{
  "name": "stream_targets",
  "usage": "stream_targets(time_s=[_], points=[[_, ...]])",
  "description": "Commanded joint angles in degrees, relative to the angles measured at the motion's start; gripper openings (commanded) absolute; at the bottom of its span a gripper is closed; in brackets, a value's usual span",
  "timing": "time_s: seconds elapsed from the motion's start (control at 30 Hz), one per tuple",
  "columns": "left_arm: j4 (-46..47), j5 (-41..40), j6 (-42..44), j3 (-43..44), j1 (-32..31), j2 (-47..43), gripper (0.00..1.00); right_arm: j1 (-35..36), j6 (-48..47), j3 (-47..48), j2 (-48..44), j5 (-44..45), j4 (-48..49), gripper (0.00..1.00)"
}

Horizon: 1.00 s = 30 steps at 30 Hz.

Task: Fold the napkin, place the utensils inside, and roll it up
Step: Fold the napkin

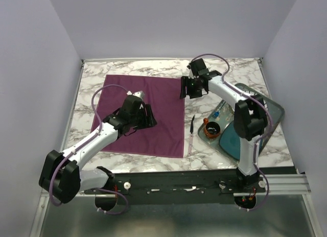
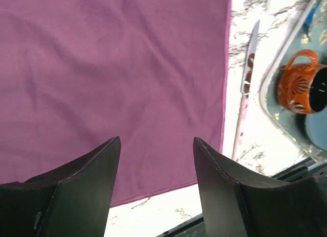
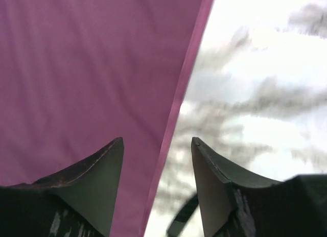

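Observation:
The plum-purple napkin (image 1: pixel 148 101) lies spread flat on the marble table (image 1: pixel 230 68). A slim silver knife (image 1: pixel 191 134) rests on the marble just right of the napkin's right hem, near the front. My left gripper (image 1: pixel 152 117) hovers over the napkin's middle, open and empty; in its wrist view (image 2: pixel 156 145) the napkin (image 2: pixel 112 73) fills most of the frame and the knife (image 2: pixel 249 63) shows beyond the hem. My right gripper (image 1: pixel 183 88) is at the napkin's far right edge. In its wrist view (image 3: pixel 157 145) it is open, straddling the napkin's (image 3: pixel 87 68) hem.
A grey tray (image 1: pixel 276 108) with a teal mat sits at the right, holding a small orange-rimmed dark cup (image 1: pixel 211 128), which also shows in the left wrist view as the cup (image 2: pixel 301 89). Lavender walls enclose the table on three sides.

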Motion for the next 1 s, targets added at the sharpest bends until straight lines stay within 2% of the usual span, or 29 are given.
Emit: stream_targets(time_s=[0.0, 0.13, 0.17, 0.23, 0.27, 0.37, 0.4, 0.47, 0.53, 0.67, 0.7, 0.73, 0.77, 0.97], points=[[-5.6, -6.5, -2.6, 0.7, 1.4, -5.8, 0.68, 4.9, -2.5, -12.1, -13.5, -2.3, 2.1, 0.68], [-11.7, -8.8, -7.5, -1.0, 9.4, -11.5, 0.70, 10.7, -2.9, -19.8, -18.9, -1.0, 2.5, 0.69], [-13.1, -8.8, -8.0, -1.2, 14.6, -12.5, 0.69, 11.6, -1.9, -21.0, -20.0, -1.2, 2.6, 0.69], [-15.5, -8.1, -8.9, -2.5, 20.5, -15.5, 0.69, 14.9, -1.1, -24.9, -22.3, -3.1, 4.7, 0.68], [-15.8, -7.0, -9.1, -3.1, 26.2, -16.4, 0.69, 16.0, 0.0, -26.1, -22.9, -3.5, 5.6, 0.68], [-16.3, -1.0, -10.1, -6.7, 35.7, -18.8, 0.68, 18.8, 1.6, -28.7, -22.5, -6.1, 9.1, 0.65], [-16.4, 0.5, -10.1, -8.6, 41.5, -18.6, 0.67, 18.9, 2.3, -28.8, -22.0, -6.5, 9.8, 0.63], [-16.5, 4.6, -9.3, -10.5, 46.7, -18.0, 0.60, 18.8, 2.1, -28.1, -20.2, -3.7, 10.2, 0.60], [-17.6, 3.5, -8.8, -12.3, 50.9, -17.6, 0.50, 18.8, 1.2, -26.8, -18.8, -0.4, 10.3, 0.54], [-18.2, -1.7, -10.8, -11.6, 53.3, -19.1, 0.50, 18.4, 1.9, -24.7, -16.1, -2.0, 10.3, 0.51], [-18.2, -8.2, -10.9, -11.8, 53.7, -19.2, 0.51, 18.4, 1.9, -24.9, -16.2, -3.4, 11.0, 0.51], [-18.6, -9.7, -11.2, -11.9, 54.1, -18.9, 0.54, 18.4, 1.8, -25.2, -16.3, -3.7, 11.2, 0.51], [-18.5, -8.8, -11.2, -11.9, 57.1, -18.5, 0.54, 18.4, 1.7, -25.4, -16.5, -4.0, 11.4, 0.51], [-18.4, -12.6, -11.6, -11.4, 62.0, -16.6, 0.55, 18.0, 0.8, -27.7, -17.8, -2.7, 11.6, 0.51]])
